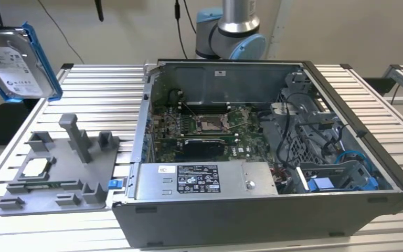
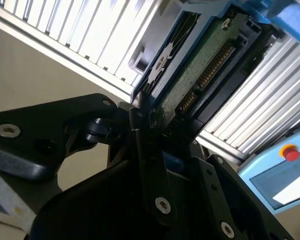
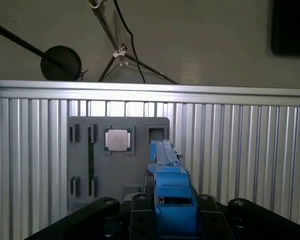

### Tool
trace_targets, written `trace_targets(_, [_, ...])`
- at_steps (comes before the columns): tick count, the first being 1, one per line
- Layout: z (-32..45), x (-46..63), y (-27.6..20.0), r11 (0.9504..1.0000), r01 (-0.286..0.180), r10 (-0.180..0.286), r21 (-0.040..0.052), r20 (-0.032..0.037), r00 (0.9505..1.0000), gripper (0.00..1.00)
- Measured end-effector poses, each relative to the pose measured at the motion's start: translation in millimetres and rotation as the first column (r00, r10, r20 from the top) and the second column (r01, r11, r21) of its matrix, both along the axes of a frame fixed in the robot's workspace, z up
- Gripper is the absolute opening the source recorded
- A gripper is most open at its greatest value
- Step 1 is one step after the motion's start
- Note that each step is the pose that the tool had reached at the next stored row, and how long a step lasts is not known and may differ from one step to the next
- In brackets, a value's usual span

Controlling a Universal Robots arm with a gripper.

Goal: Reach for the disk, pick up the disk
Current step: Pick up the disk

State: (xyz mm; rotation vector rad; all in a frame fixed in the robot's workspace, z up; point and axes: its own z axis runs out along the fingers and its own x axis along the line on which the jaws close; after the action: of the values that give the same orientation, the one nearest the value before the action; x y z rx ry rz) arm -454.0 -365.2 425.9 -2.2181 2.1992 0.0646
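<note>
The disk (image 1: 18, 62), a silver-grey hard drive with a white label and blue side rails, hangs upright in the air above the table's corner at the exterior view's far left. My gripper (image 2: 155, 120) is shut on one end of it. In the second wrist view the black fingers (image 2: 140, 125) clamp the disk (image 2: 205, 65), whose green circuit-board side faces the camera. In the first wrist view the disk's blue rail (image 3: 171, 187) rises edge-on from between the gripper's black jaws, high above the table.
An open computer case (image 1: 272, 157) takes up the middle and right of the slatted table (image 1: 96, 89). A grey fixture plate (image 1: 61, 168) with posts lies below the disk and holds a small square chip (image 3: 117, 139). The arm's base (image 1: 231, 37) stands behind the case.
</note>
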Motion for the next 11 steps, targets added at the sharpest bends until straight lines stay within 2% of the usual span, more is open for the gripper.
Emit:
trace_targets(5, [8.3, -0.1, 0.0, 1.0, 0.0, 0.0, 0.0, 0.0, 1.0, 0.0])
trace_targets(11, [22.2, -0.5, 0.0, 1.0, 0.0, 0.0, 0.0006, 0.0002, 1.0, 0.0])
